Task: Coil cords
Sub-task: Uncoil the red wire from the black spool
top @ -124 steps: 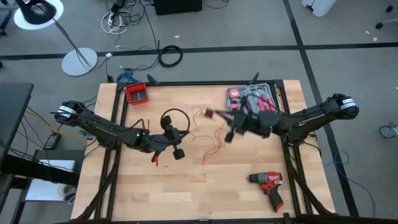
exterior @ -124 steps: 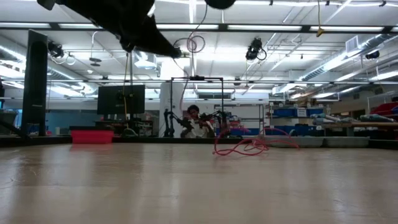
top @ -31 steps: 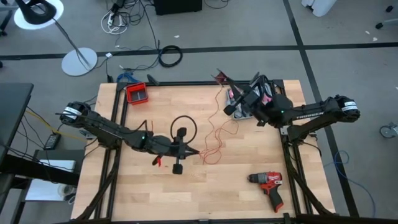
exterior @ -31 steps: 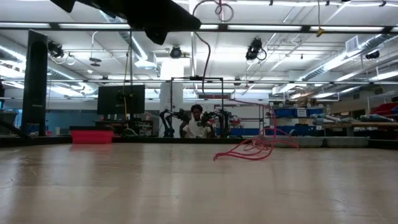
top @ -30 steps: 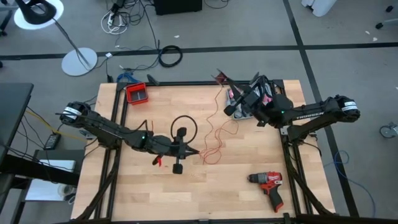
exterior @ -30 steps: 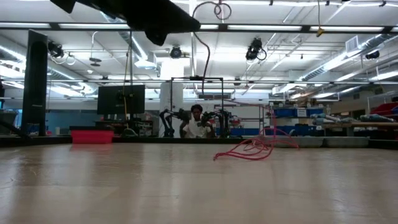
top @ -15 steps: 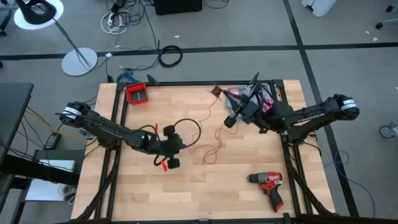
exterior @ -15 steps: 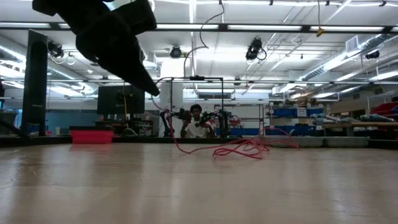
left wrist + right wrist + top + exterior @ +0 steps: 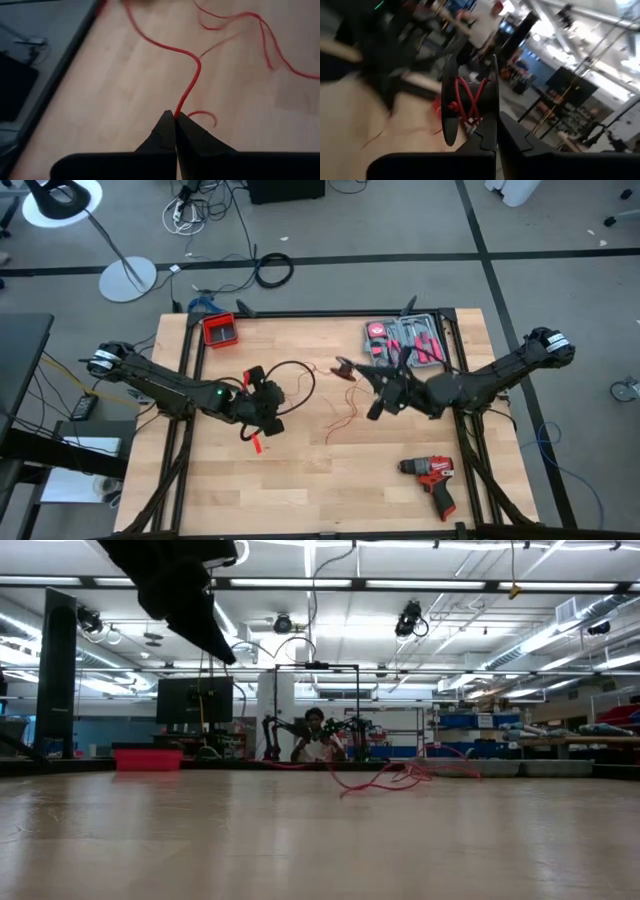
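Note:
The cords are thin red wires. A black loop point(image 9: 291, 378) rises by my left gripper point(image 9: 262, 406), and slack red strands point(image 9: 345, 416) lie on the table's middle, also seen in the low view point(image 9: 385, 778). Red tags hang on the left gripper, which is shut on a red wire point(image 9: 192, 80). My right gripper point(image 9: 372, 387) is right of the middle, above the table, shut on a small black piece wound with red wire point(image 9: 469, 102); this piece also shows in the high view point(image 9: 346, 368). My left gripper pinches the red wire point(image 9: 178, 111) at its fingertips, a single strand. The wire runs away from the tips, slack, across the wooden top. My right gripper pinches the edge of the black, disc-sided piece point(image 9: 489, 131) between its two fingers, coming from the table's right. The piece is lifted clear of the table, red wire wound at its middle.
A tray of red-handled tools point(image 9: 405, 340) stands at the far right, a red drill point(image 9: 430, 478) near the right front, a red box point(image 9: 220, 330) at the far left corner. A thick black cable ring point(image 9: 273, 270) lies on the floor. A person point(image 9: 315, 735) shows far behind.
My right gripper has come from the tool tray at the far right toward the table's middle and near edge, carrying the wound piece. My left gripper has gone toward the table's left edge and turned. The red strands on the table have been drawn along and shifted.

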